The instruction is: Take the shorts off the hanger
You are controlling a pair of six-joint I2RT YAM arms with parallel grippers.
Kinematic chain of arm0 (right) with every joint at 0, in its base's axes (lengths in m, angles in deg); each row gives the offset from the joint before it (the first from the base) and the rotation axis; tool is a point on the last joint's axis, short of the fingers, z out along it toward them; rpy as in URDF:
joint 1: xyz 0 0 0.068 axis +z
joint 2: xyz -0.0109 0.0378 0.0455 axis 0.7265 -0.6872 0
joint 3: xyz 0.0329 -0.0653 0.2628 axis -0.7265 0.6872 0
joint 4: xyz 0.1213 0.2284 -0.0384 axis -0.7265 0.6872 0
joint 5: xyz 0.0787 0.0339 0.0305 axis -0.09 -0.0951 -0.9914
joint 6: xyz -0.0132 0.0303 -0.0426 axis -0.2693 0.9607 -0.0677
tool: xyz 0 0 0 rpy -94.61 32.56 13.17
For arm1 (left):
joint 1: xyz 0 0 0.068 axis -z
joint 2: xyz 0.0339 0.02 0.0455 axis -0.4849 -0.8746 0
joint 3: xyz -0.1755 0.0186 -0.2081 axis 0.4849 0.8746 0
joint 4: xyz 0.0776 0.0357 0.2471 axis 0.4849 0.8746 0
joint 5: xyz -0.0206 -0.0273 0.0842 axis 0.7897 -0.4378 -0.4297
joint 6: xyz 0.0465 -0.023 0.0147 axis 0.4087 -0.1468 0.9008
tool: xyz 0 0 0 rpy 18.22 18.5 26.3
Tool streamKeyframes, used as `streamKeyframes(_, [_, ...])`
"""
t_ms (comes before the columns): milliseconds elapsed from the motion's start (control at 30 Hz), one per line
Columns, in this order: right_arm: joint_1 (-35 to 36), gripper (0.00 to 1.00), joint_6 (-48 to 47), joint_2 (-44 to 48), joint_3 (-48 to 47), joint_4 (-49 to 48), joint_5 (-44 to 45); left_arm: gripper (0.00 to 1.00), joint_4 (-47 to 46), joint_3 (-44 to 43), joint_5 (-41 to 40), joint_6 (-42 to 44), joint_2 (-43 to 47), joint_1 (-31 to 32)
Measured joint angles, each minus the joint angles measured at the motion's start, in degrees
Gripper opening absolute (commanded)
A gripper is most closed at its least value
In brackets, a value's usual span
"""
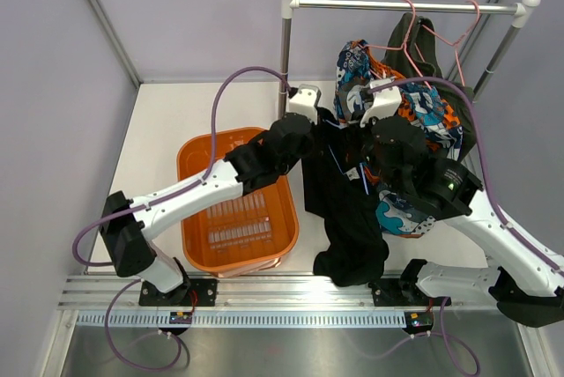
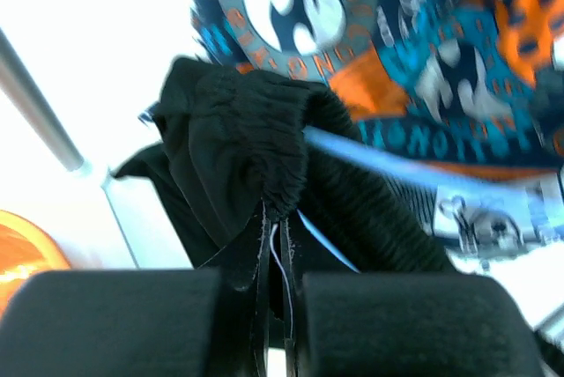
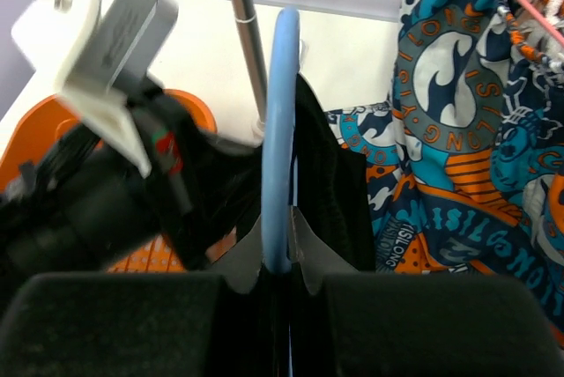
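Note:
The black shorts (image 1: pixel 348 218) hang down over the middle of the table, their waistband bunched up between my two grippers. My left gripper (image 1: pixel 322 124) is shut on the elastic waistband (image 2: pixel 256 121), pinched between the jaws (image 2: pixel 280 245). My right gripper (image 1: pixel 359 155) is shut on the light blue hanger (image 3: pixel 278 130), which stands upright in its jaws (image 3: pixel 280 258). The hanger also shows as a blue bar (image 2: pixel 379 161) running through the waistband in the left wrist view. Most of the hanger is hidden by the shorts in the top view.
An orange basket (image 1: pixel 196 158) sits on the table left of the shorts. A clothes rail (image 1: pixel 405 5) on silver posts (image 1: pixel 285 51) stands behind. Blue-orange patterned shorts (image 1: pixel 434 114) and a dark green garment (image 1: pixel 416 38) hang on pink hangers (image 1: pixel 445 40) close behind my right arm.

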Motion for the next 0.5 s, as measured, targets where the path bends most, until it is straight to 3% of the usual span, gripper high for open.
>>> streamKeyframes(500, [6.25, 0.0, 2.03, 1.62, -1.29, 2.95, 3.43, 0.0, 3.5, -5.18, -1.97, -0.07, -3.98, -9.44])
